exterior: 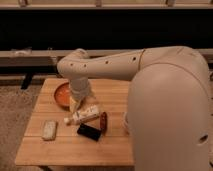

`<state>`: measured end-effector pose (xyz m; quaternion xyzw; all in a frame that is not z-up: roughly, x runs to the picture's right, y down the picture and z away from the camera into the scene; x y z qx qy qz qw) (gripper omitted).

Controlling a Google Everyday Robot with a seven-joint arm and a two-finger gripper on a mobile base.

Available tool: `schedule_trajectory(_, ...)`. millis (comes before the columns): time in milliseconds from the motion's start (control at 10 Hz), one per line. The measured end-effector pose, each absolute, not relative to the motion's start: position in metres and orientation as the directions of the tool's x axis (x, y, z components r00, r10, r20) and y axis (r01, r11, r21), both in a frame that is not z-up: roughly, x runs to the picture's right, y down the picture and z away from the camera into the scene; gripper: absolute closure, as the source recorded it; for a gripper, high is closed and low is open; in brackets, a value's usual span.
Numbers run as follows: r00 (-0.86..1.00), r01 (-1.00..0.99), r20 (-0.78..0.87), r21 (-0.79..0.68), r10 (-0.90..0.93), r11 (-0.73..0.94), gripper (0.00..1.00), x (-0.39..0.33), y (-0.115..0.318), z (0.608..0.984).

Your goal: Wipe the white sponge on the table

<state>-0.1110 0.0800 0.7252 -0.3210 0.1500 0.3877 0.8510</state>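
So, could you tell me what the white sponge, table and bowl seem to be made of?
The white sponge looks like soft foam, matte and speckled. The table appears to be light-brown wood, with plank seams showing. The bowl is smooth orange-red, plastic or glazed ceramic; I cannot tell. The gripper hangs beside the bowl, apart from the sponge.

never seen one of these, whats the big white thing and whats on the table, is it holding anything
The big white shape is a robot's body; its one arm bends down to a tool hanging over the table, beside an orange bowl and above a white tube bottle. The single camera looks down past the body. Also there: a white sponge near the left edge, apart from the tool, a black object and a dark red object. Whether the tool holds anything, I cannot tell.
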Motion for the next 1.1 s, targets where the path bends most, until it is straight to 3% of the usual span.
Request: schedule_trajectory(1100,0.668,-0.744,-0.504,-0.443,0.547,0.5,0.2,-0.124,0.086,0.729)
